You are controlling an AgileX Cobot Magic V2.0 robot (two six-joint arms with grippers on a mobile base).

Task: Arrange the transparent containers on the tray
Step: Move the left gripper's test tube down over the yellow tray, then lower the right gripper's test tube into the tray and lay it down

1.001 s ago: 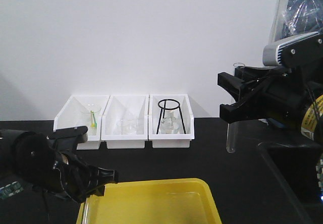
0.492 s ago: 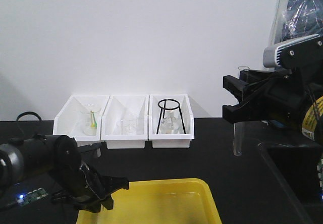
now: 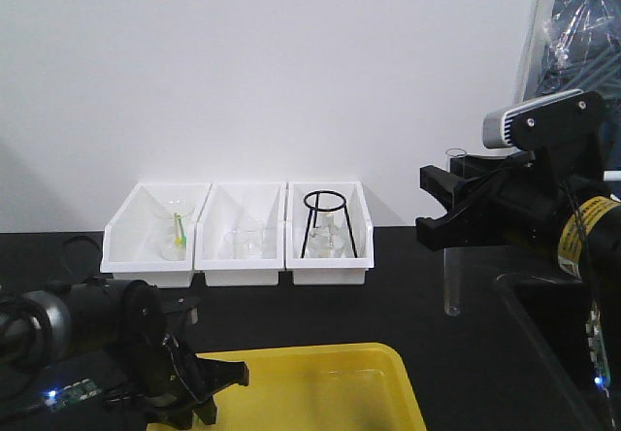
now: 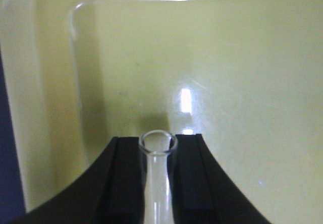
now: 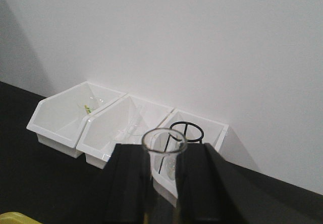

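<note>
Front view: on the black table [image 3: 417, 324], the left gripper [image 3: 209, 384] sits low at 7 o'clock, at the far-left corner of the yellow tray [image 3: 320, 351]. I cannot tell how its jaws stand here. At 3 o'clock the right gripper [image 3: 444, 219] holds the right test tube [image 3: 451, 290] upright above the table, well apart from the tray. If both arms work over the tray together, they could collide.

Left wrist view: the left gripper [image 4: 158, 139] has its jaws clamped on the left test tube [image 4: 157, 183], a slim clear glass tube whose open rim points to 12 o'clock over the tray floor. I cannot tell if the tube touches the tray. Released too high, the round glass could roll or crack.

Right wrist view: the right gripper [image 5: 164, 149] has its jaws clamped on the right test tube, rim towards the camera. White bins [image 5: 65, 115] sit from 9 o'clock to centre. Smooth glass may slip, and lowered upright, it could strike the tray bottom-first.
</note>
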